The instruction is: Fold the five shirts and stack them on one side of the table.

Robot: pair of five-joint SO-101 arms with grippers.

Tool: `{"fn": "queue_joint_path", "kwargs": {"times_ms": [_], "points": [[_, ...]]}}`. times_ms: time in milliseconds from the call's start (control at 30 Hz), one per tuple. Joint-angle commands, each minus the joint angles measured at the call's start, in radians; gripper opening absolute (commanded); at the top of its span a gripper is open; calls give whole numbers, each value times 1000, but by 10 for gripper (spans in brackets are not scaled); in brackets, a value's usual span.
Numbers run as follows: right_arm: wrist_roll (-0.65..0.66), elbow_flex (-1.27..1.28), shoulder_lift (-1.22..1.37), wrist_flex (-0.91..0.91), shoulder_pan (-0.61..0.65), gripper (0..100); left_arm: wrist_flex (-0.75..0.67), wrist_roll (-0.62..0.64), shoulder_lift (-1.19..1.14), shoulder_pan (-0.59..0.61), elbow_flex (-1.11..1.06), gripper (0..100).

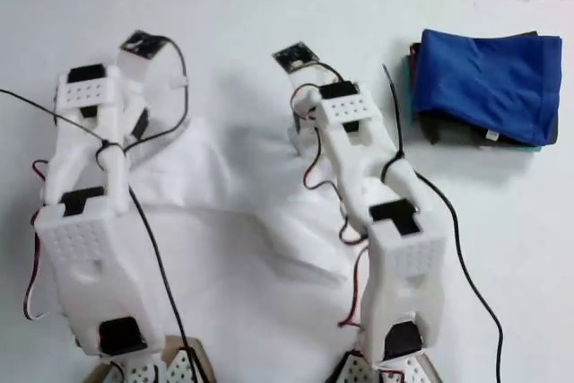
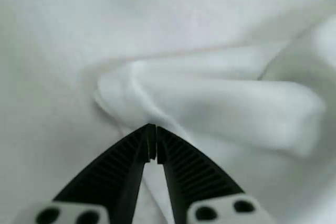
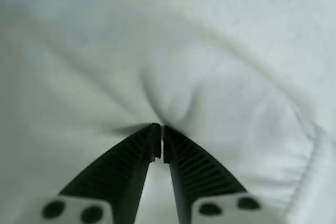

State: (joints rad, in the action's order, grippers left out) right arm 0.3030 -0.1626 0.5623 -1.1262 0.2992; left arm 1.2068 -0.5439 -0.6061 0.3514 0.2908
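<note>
**A:** Where is the work found at this moment?

**B:** A white shirt (image 1: pixel 224 190) is spread, rumpled, on the table (image 1: pixel 511 257), left of centre, under and between the two arms. It is hard to trace against the white top, so its full outline cannot be given.

**A:** And how are the jaws set?

**B:** The jaws of the left arm (image 1: pixel 85 239) are clenched, with a raised ridge of the white cloth pinched at their tips. Those of the right arm (image 1: pixel 399 248) are clenched as well. The fabric is puckered into a small pleat just where the tips meet, which is taken as a sign that cloth is caught there.

**A:** Why are two points gripped rather than one?

**B:** It is judged that the shirt is held at two places, one to the left and one to the right, so that it can be lifted evenly. It could then be laid over as a single fold without being bunched.

**A:** What of the rest?

**B:** A stack (image 1: pixel 435 127) of folded shirts is seen at the far right of the table, well apart from the arms. A blue shirt (image 1: pixel 489 78) is on top, with darker ones beneath. How many lie in it cannot be counted. That side is presumably chosen so that the folding area is left free. The white shirt is judged unfolded and not yet stacked.
</note>
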Motion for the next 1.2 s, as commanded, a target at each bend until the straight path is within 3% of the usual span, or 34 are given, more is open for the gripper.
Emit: {"fn": "queue_joint_path", "kwargs": {"times_ms": [0,300,400,567,667,967,1167], "points": [[0,-133,93,-15,-62,19,-71,0,11,25,41,30],[0,-333,180,-154,-107,19,-126,-43,18,25,41,30],[0,-387,162,-223,-87,19,-28,-34,21,9,76,30],[0,-436,76,-295,-38,19,279,144,15,-34,262,30],[0,-433,15,-306,-15,19,371,207,11,-81,321,30],[2,-407,5,-311,1,19,170,218,-110,-87,226,30],[2,-385,131,-248,-16,19,147,216,-272,-11,380,30]]}}
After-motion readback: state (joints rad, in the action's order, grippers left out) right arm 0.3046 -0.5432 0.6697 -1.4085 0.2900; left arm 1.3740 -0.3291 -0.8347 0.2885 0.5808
